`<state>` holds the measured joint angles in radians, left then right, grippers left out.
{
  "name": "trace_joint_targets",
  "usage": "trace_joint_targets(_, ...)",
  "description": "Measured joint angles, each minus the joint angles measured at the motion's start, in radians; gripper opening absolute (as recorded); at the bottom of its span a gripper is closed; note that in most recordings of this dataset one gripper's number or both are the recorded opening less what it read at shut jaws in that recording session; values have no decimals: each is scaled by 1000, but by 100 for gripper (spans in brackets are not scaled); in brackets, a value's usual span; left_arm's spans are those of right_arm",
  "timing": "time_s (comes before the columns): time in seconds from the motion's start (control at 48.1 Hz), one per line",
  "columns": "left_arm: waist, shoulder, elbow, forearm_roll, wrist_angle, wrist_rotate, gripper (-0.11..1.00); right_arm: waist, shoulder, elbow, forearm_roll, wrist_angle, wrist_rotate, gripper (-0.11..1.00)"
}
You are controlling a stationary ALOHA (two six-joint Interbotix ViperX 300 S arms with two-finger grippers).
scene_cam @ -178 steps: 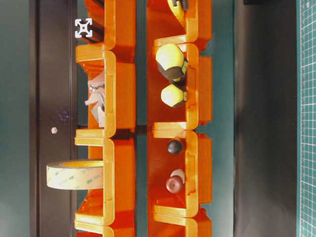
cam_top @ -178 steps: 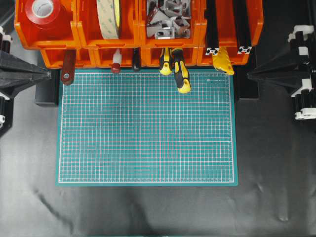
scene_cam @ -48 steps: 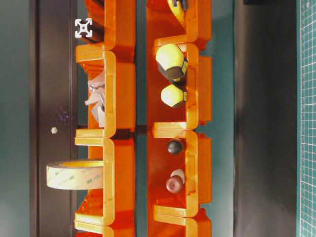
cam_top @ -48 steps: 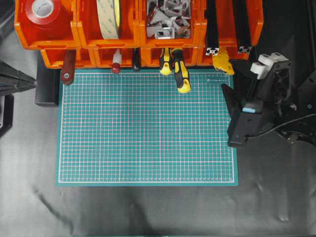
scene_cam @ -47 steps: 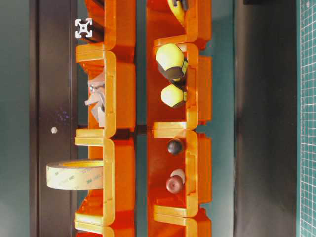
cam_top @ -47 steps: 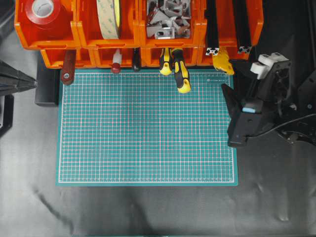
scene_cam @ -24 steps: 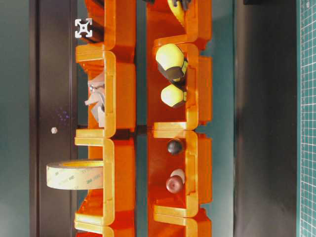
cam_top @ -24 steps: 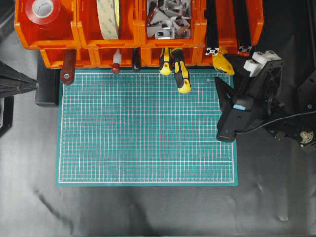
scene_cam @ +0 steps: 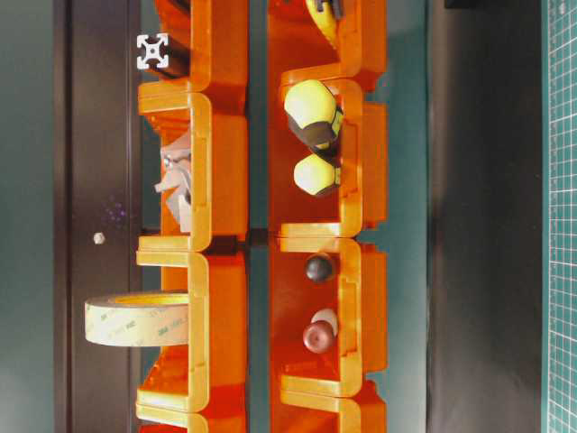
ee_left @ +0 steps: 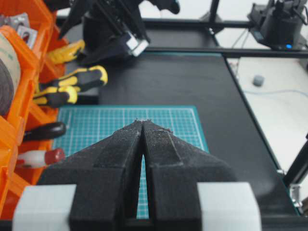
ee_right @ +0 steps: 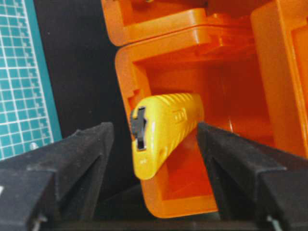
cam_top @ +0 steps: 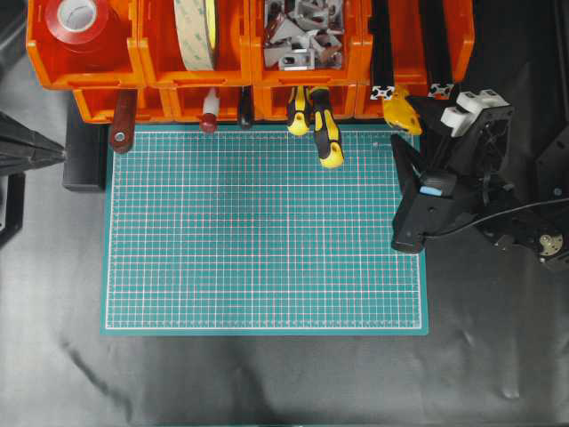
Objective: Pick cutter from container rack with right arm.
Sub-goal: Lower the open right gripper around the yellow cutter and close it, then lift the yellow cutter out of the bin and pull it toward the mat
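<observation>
Right arm jaws (ee_right: pixel 151 159): parted wide, grasping nothing, one each side of the cutter (ee_right: pixel 161 130) without touching. Cutter: protruding from the container rack (cam_top: pixel 404 36), lower right bin. Left arm jaws (ee_left: pixel 143 126): clenched, idle. Done: approach. Left: grip, withdrawal.

Faint repeating print, apparently "3M", marks the rim of the tan tape roll (scene_cam: pixel 135 320) in the container rack (scene_cam: pixel 216 180); small print on the green mat (cam_top: pixel 267 231) is illegible.
</observation>
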<state>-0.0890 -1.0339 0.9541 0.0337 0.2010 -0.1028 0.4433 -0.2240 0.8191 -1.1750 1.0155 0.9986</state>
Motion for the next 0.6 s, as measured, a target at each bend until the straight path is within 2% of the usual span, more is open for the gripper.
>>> trace_joint_targets(0.166, 0, 0, 0, 0, 2, 0, 0, -12, 0, 0, 0, -2, 0, 48)
trace_joint_targets(0.27, 0, -2, 0, 0, 0, 0, 0, -11, 0, 2, 2, -5, 2, 31)
trace_joint_targets(0.603, 0, 0, 0, 0, 0, 0, 0, 0, 3, 2, 6, -14, 14, 29)
